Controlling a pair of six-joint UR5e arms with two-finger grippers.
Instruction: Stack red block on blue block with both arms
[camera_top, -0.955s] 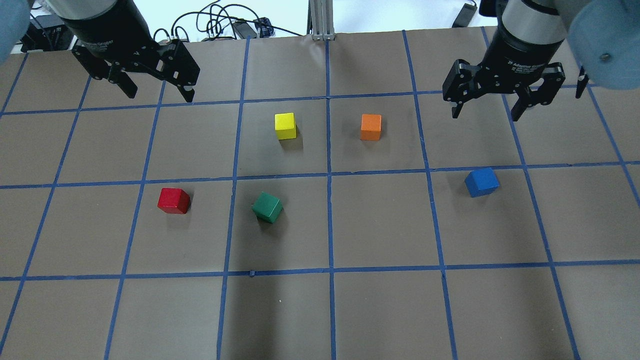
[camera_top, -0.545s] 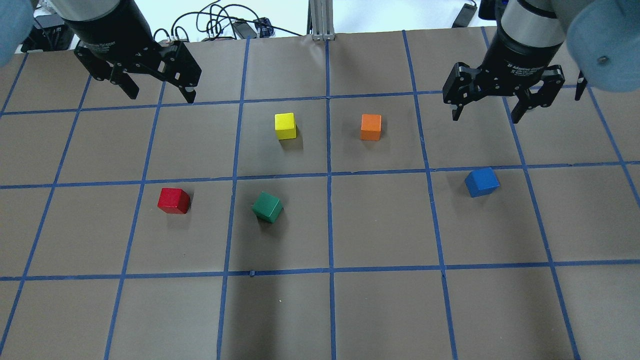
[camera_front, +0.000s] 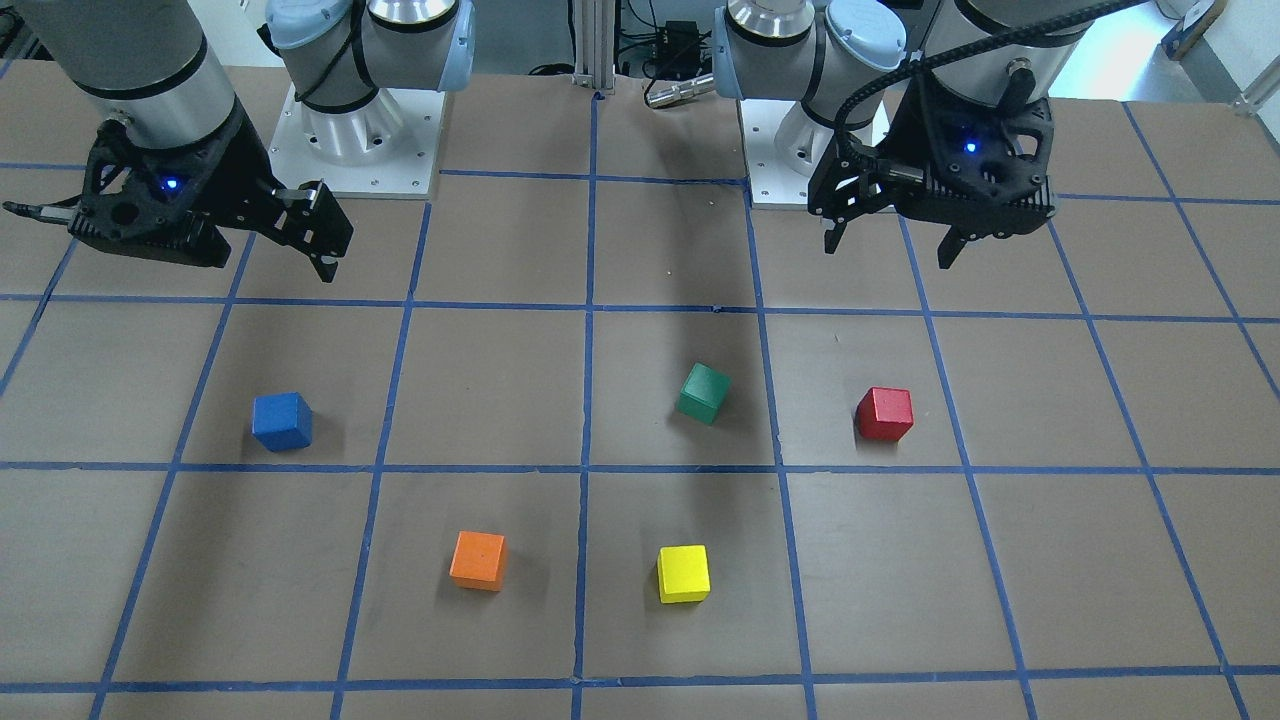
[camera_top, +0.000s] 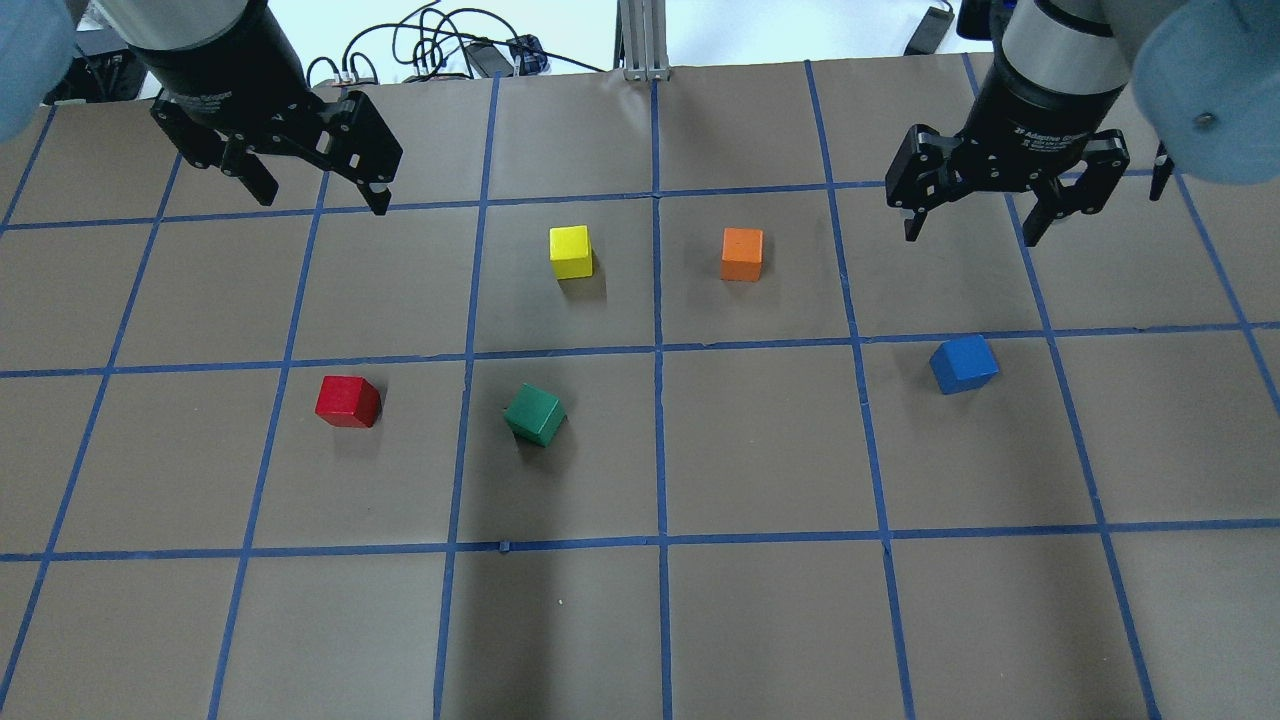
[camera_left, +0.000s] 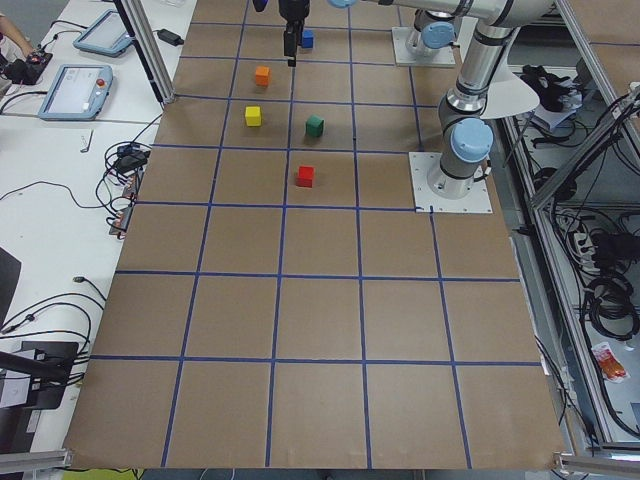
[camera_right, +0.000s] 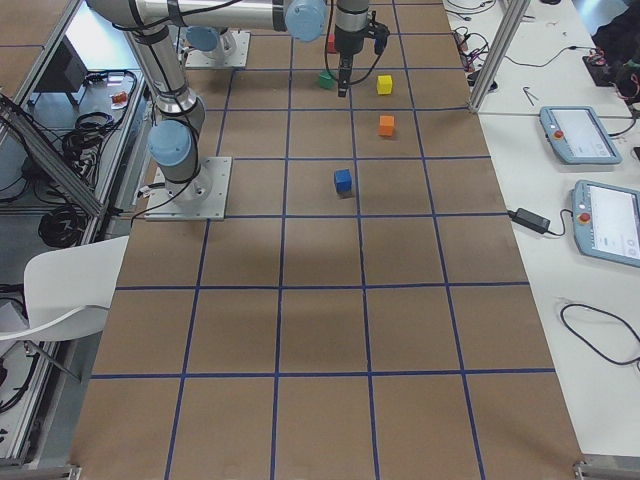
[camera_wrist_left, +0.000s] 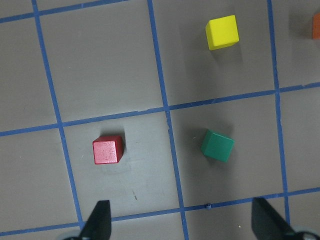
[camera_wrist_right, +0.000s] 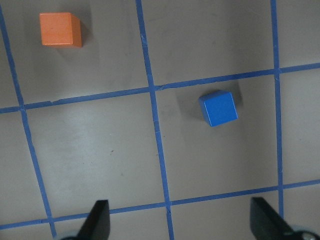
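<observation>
Left fingers (camera_top: 375, 185) wide open, empty, red block (camera_top: 347, 401) ahead of them; right fingers (camera_top: 912, 215) same w/ blue block (camera_top: 963, 364). I'm set for approach.

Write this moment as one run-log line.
phase: no grasp yet | left tool: open, empty | right tool: open, empty | red block: on table | blue block: on table, nothing stacked

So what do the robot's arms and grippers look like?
The left arm and right arm are silver-grey tubes with rounded light-blue joint caps. The left gripper and right gripper are black and two-fingered, each with white lettering and a small blue light. A ribbed black cable runs to the left gripper.
</observation>
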